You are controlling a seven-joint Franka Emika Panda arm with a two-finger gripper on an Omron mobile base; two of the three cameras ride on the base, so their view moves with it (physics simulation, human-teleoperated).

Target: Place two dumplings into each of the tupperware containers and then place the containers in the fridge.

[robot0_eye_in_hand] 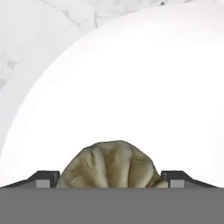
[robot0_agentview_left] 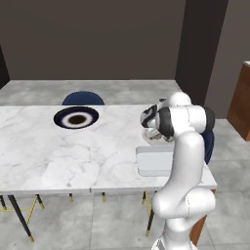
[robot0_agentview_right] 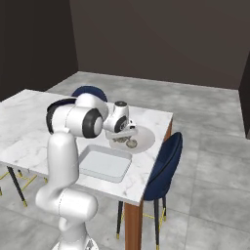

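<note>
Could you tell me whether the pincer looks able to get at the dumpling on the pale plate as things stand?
Probably yes. In the hand view the dumpling sits between the two fingertips of the pincer, on the pale plate, with nothing between them.

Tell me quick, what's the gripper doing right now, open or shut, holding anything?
Gripper: open, its fingertips on either side of a dumpling on the pale plate; not clamped on it yet.

No readable text, label, brand, number or sign on anything in these views.
</note>
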